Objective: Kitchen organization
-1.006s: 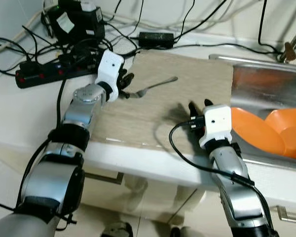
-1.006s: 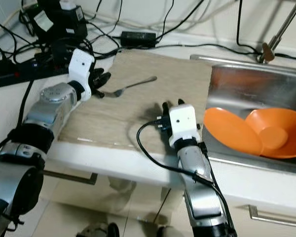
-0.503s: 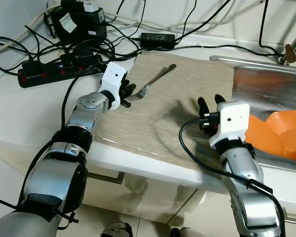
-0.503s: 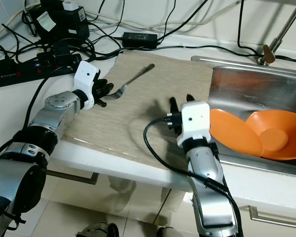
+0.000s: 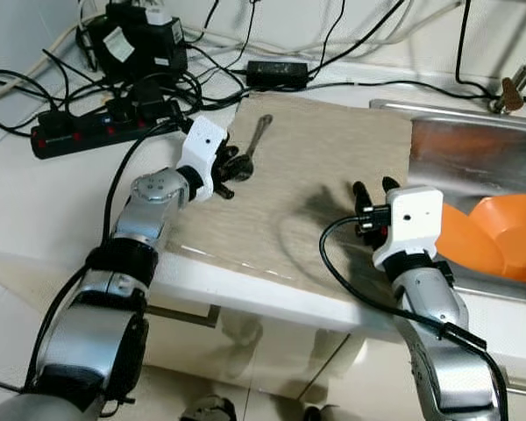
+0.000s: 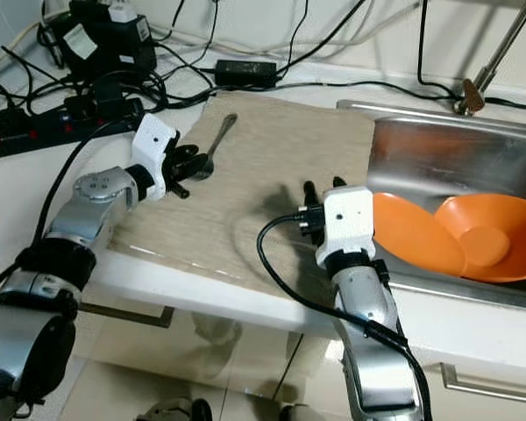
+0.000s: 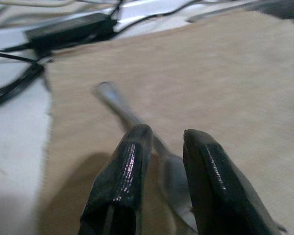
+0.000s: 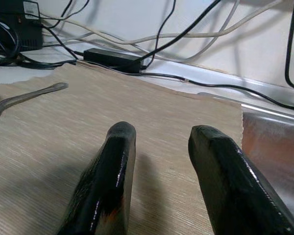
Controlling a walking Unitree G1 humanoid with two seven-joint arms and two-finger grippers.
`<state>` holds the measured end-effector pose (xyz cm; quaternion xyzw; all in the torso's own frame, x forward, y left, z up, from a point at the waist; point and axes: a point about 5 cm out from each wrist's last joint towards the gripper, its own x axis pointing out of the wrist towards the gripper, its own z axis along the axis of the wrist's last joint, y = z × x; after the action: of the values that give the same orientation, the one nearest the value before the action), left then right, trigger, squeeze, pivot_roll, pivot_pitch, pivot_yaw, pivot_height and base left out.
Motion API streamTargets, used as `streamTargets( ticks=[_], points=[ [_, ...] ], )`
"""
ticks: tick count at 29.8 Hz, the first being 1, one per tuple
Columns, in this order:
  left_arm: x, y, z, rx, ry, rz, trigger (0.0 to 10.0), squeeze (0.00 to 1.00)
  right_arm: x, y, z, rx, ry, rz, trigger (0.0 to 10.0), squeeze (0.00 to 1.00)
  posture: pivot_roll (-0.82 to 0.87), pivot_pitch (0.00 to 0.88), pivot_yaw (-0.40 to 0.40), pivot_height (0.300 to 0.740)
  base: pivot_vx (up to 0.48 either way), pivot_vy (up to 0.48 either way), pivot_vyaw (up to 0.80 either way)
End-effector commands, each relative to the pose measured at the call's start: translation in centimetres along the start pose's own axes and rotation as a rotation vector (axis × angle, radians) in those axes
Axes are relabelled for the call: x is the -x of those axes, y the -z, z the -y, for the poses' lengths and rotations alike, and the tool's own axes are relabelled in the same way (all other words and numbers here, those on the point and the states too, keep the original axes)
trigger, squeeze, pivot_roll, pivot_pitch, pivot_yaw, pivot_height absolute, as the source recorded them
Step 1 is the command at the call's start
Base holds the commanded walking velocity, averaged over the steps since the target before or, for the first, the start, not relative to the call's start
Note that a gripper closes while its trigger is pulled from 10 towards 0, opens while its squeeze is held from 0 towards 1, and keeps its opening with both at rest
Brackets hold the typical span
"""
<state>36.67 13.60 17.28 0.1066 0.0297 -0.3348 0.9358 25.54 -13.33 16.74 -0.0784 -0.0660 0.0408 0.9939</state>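
With its head at the open fingers, the fork (image 5: 256,140) extends beyond the left end effector (image 5: 231,168).

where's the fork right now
The fork lies on the beige mat near its back-left corner, head end between the left gripper's fingers, handle pointing toward the black power adapter.

Your two head views look steeply down from above the counter's (image 5: 35,210) front edge, sharing the beige mat (image 5: 333,158) and sink (image 6: 438,149). Each wrist view sits low, close over the mat, facing its rear edge.
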Motion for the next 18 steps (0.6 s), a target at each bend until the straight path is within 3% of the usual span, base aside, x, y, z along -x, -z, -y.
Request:
streamTargets(
  ticks=[1,10,18],
  points=[
    [0.5,-0.7,1.2,0.021,0.043,0.018,10.0,0.0,-0.1,-0.1,0.0,-0.009,0.0,0.001,10.0,0.0,-0.03,0.018,0.032,0.74,0.0,0.0,0.0],
    [2.6,-0.3,3.5,0.074,0.077,0.006,10.0,0.0,-0.2,-0.1,0.0,-0.012,0.003,0.003,10.0,0.0,-0.02,0.018,0.035,0.74,0.0,0.0,0.0],
    [3.8,-2.2,4.7,0.069,0.088,0.022,10.0,0.0,-0.2,0.1,0.0,-0.009,0.001,0.0,10.0,0.0,-0.01,0.018,0.036,0.74,0.0,0.0,0.0]
  ],
)
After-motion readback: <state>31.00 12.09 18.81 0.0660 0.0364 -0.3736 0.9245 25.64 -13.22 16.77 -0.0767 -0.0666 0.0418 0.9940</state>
